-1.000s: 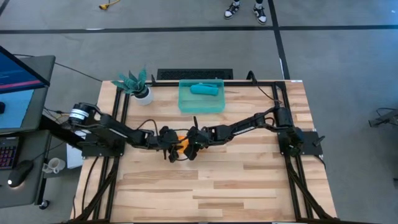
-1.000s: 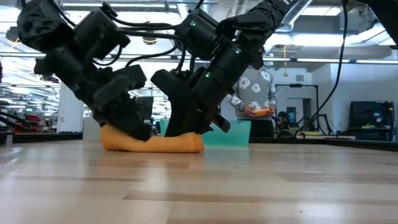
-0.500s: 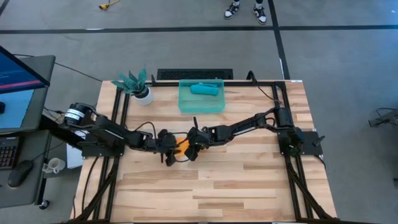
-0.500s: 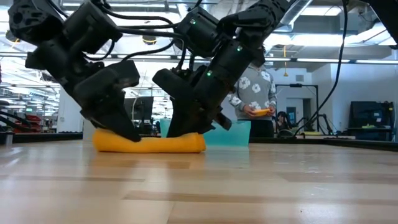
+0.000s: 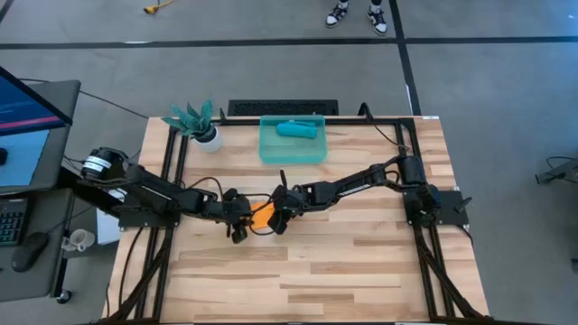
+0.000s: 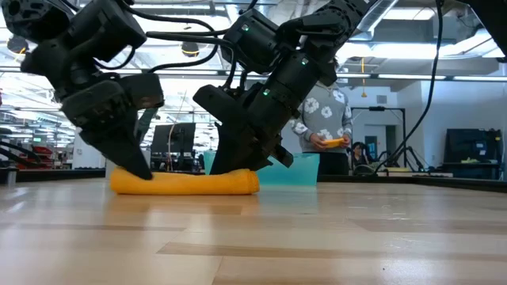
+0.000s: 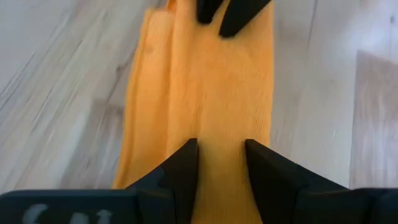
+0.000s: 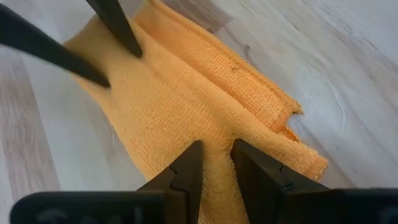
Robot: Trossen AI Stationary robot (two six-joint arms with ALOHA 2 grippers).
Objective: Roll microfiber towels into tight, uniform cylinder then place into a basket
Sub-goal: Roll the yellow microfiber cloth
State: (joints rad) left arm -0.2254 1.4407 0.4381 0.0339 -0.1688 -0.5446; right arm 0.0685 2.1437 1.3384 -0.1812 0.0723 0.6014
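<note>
The orange towel (image 5: 261, 213) lies on the table's middle as a long, loosely rolled band, in several layers in the right wrist view (image 8: 186, 99). My left gripper (image 5: 238, 226) is shut on its left end, also seen in the low view (image 6: 139, 170). My right gripper (image 5: 277, 217) is shut on its right end (image 6: 238, 162). The teal-blue towel (image 5: 296, 129) lies rolled inside the teal-green basket (image 5: 268, 153) at the far edge. My left gripper pinches a ridge of the orange towel near its left end (image 7: 221, 134) between its two fingers. The fingers slant down from the table's left and lie along the band. The towel rests on the table. My right gripper pinches a raised fold of the orange towel near its right end (image 8: 214, 134) between its two fingers. The fingers slant down from the table's right, along the band. The towel stays on the table.
A teal-leaved plant in a white pot (image 5: 197, 122) stands at the far left corner. A person (image 6: 325, 119) stands beyond the table's far edge. Bare wood lies along the near half of the table (image 5: 307, 280).
My left gripper has gone toward the table's left edge along the orange towel. The towel's left end has been drawn out that way, so the band is longer and flatter. Its right end has stayed under my right gripper.
</note>
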